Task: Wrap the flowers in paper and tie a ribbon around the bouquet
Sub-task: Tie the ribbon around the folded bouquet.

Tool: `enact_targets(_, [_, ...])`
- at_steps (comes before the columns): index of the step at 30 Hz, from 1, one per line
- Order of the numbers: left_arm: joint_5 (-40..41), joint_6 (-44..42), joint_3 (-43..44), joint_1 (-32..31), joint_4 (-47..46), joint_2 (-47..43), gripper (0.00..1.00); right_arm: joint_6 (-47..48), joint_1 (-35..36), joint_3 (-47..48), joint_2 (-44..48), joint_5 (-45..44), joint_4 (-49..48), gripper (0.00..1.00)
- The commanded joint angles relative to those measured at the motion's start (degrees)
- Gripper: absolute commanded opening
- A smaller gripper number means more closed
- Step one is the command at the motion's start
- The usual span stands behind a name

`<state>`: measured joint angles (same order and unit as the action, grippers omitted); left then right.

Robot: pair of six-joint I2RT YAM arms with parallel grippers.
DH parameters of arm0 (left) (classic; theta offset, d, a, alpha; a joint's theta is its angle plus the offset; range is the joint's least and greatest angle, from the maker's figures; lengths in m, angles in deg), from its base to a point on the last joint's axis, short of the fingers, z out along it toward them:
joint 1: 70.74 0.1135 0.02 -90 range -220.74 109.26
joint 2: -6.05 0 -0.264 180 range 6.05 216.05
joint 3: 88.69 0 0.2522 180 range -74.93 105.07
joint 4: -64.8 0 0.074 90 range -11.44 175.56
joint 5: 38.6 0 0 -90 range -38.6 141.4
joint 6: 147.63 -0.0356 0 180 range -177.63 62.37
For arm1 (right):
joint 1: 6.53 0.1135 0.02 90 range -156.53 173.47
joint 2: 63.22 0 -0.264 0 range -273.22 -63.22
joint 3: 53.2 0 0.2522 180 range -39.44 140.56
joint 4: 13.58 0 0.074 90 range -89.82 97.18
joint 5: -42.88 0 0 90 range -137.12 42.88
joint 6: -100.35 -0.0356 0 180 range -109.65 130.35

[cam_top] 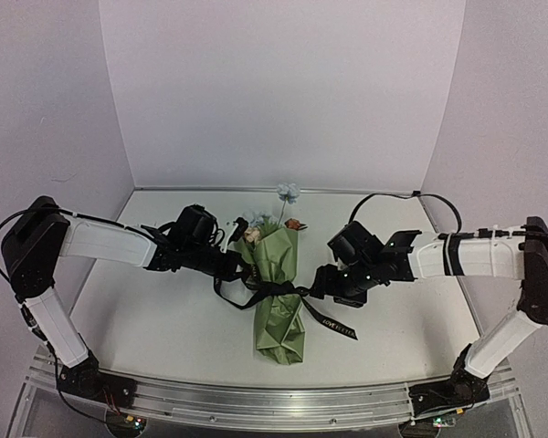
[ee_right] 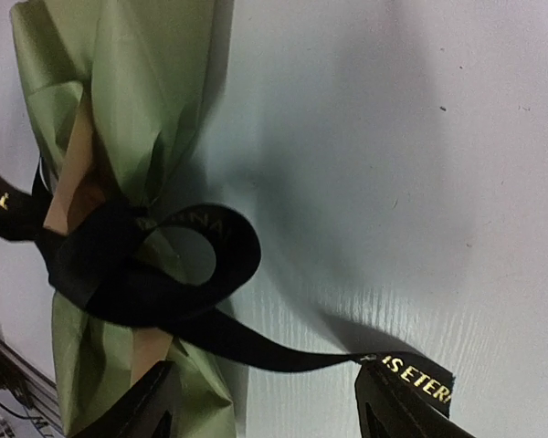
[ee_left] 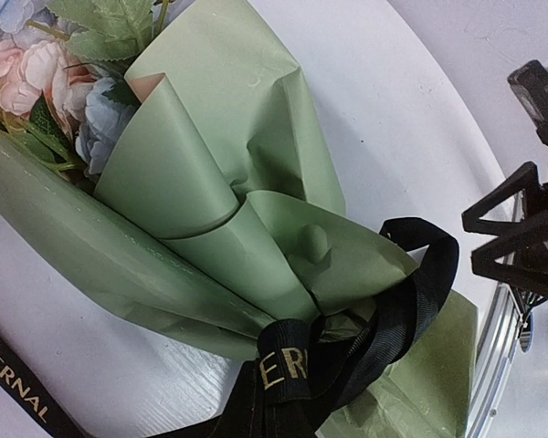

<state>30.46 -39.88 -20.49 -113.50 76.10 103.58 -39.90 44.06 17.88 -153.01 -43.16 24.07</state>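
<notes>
The bouquet (cam_top: pixel 276 274) is lying mid-table (cam_top: pixel 164 319), its blooms pointing toward the back wall and its narrow end toward the arms. The ribbon (cam_top: pixel 279 290) is circling its waist in a loose loop, with one lettered tail trailing off to the right. The right claw (cam_top: pixel 320 285) is hovering just beside that waist. Its fingers (ee_right: pixel 148 409) are standing well apart and gripping nothing, and the tail's end is lying near one fingertip. The left claw (cam_top: pixel 245 271) is sitting closed on the bouquet's other side. Its tips are at the bottom of its own wrist view, pinching ribbon. The flowers (ee_left: pixel 36 64) are showing only partly, cropped at that view's corner.
</notes>
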Motion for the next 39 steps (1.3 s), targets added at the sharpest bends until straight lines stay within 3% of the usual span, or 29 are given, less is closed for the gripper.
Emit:
enact_targets(1, [-0.15, -0.35, 1.80, -0.04, -0.81, -0.32, 0.00, -6.80, -4.10, -1.55, -2.07, 2.85, -10.24, 0.67])
enact_targets(5, [-0.25, -0.34, 1.85, -0.07, -0.71, -0.26, 0.00, -5.88, -7.41, -0.64, -4.45, 7.85, -14.77, 0.63])
enact_targets(16, [-0.77, -0.60, 2.32, -0.03, 0.00, 0.11, 0.00, 2.53, -11.82, 4.79, -12.86, 27.95, -14.66, 0.54])
enact_targets(29, [-0.76, -0.43, 2.77, 0.03, 0.23, 0.85, 0.00, 4.01, -11.83, 1.92, -12.53, 30.92, -15.01, 0.45])
enact_targets(39, [0.04, 0.28, 2.34, 0.05, 0.36, 0.67, 0.00, 2.76, -11.83, 2.88, -14.51, 30.87, -15.10, 0.20])
